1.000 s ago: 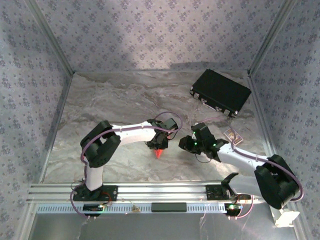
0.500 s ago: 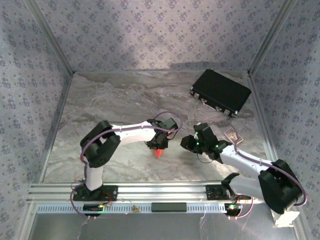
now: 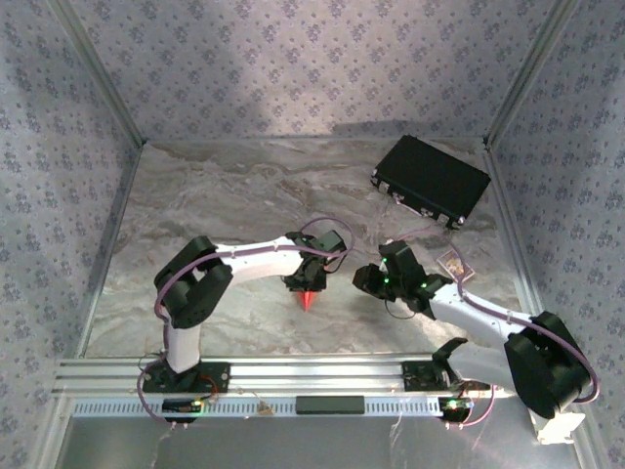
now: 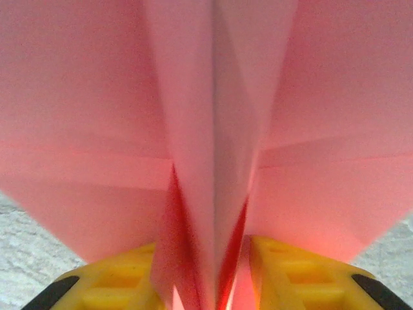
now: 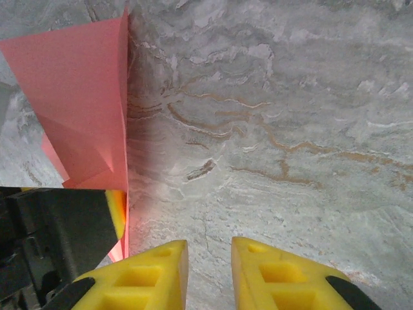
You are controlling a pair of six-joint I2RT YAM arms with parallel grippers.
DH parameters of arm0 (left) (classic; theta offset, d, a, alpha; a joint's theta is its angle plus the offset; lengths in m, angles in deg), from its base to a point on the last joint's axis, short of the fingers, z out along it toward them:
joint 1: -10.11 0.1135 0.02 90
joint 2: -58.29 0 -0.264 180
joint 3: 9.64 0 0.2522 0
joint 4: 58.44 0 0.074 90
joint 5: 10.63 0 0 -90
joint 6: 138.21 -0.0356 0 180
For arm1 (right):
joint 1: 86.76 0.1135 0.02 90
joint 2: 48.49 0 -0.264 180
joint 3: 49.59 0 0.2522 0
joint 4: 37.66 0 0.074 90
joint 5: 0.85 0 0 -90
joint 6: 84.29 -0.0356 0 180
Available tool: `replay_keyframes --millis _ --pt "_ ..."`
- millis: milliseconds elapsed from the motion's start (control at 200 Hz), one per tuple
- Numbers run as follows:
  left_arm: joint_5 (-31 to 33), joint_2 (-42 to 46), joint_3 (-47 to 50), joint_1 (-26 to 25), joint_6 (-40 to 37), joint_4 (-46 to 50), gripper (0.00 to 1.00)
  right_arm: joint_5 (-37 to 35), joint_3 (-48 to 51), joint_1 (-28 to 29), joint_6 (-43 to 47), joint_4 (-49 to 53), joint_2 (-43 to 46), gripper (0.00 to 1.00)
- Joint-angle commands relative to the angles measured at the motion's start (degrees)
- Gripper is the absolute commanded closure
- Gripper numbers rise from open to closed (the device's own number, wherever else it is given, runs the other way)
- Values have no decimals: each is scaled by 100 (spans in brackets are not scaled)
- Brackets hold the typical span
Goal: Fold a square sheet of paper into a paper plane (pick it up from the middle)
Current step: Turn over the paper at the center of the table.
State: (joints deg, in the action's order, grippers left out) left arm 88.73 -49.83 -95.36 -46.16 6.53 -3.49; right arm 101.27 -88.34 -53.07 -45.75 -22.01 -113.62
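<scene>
The paper plane (image 4: 213, 129) is a salmon-pink folded sheet with a sharp centre crease, standing upright between the yellow fingers of my left gripper (image 4: 203, 258). That gripper is part open around the folded middle while the wings spread out to both sides. From above, the pink tip (image 3: 309, 299) pokes out below the left gripper (image 3: 305, 283) near the table's middle. My right gripper (image 5: 210, 258) hovers over bare marble just right of the paper (image 5: 84, 97), its jaws a little apart with nothing between them. The right gripper (image 3: 368, 281) sits a short way from the left one.
A black rectangular case (image 3: 432, 180) lies at the back right. A small patterned card (image 3: 455, 264) rests beside the right forearm. Patterned walls close in the marble table (image 3: 215, 195), and an aluminium rail (image 3: 293, 373) runs along the near edge.
The right arm has shifted slightly, its elbow swinging outward. The left gripper stays in place with the paper, its jaws a touch wider.
</scene>
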Motion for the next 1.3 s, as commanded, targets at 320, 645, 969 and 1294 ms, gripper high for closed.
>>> replay_keyframes --millis 320,645,969,1294 --pt "255 681 -68 -28 83 328 63 -238 -103 -186 324 579 356 73" --pt "1736 2279 705 137 -469 -166 50 -1900 -1030 -386 1892 1667 1316 33" --pt "2984 4261 2639 1668 -1856 -1564 3 -4414 -454 -989 4694 -252 604 14" --pt "2476 4609 3879 3692 -3829 -3522 1 -2667 286 -2612 5201 -3176 -734 14"
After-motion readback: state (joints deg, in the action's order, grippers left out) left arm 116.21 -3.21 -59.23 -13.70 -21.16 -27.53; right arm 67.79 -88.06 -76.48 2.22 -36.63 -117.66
